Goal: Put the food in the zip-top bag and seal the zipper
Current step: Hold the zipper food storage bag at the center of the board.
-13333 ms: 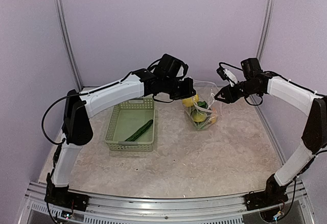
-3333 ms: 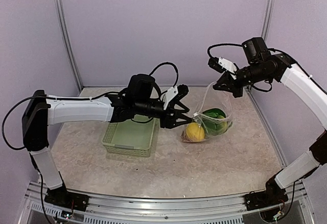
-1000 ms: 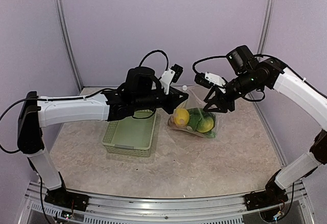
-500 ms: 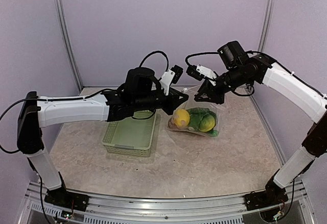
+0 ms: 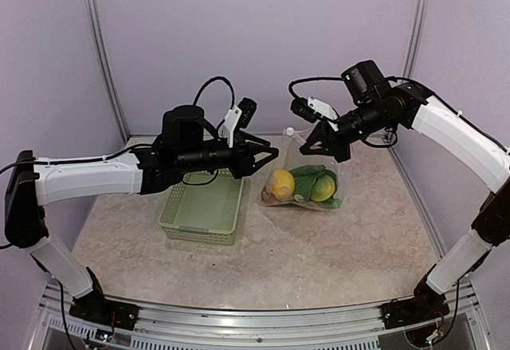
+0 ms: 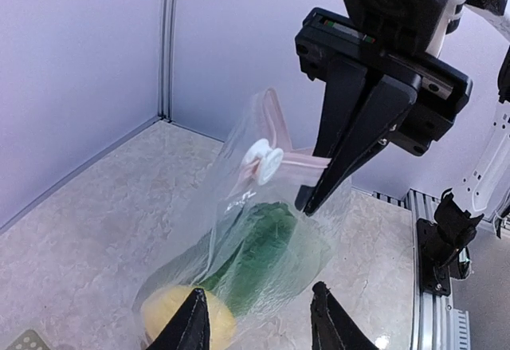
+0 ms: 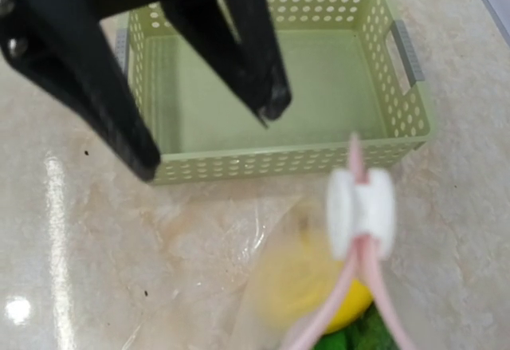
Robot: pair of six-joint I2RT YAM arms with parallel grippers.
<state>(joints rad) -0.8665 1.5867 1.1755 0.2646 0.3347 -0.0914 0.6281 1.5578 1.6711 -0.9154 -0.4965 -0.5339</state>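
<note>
Right of centre in the top view, the clear, floppy plastic zip-top bag point(image 5: 312, 165) lies on the pale marbled tabletop point(image 5: 335, 246), its mouth lifted toward the upper middle of the frame. The food in sight sits low inside it: a yellow toy lemon point(image 5: 280, 182) and green leafy pieces point(image 5: 315, 184).

Your right gripper point(image 5: 305, 147), reaching in from the upper right, is pinched tight on the pale pink zipper strip point(image 6: 291, 157), just beside its white slider tab point(image 6: 263, 161). Your left gripper point(image 6: 259, 330) shows along the bottom edge of its wrist view, tips parted with nothing between them, short of the bag. The pale green slatted plastic basket point(image 5: 199, 234) stands left of centre.

Assessment: the film looks thin and slick, with no stiffness of its own. The load is likely light but pools low, so expect the bag to sag and twist from a single pinch. The strip appears the only firm part. Take your second hold on the strip, on the slider's free side, never on bare film, and draw it taut before sealing.
</note>
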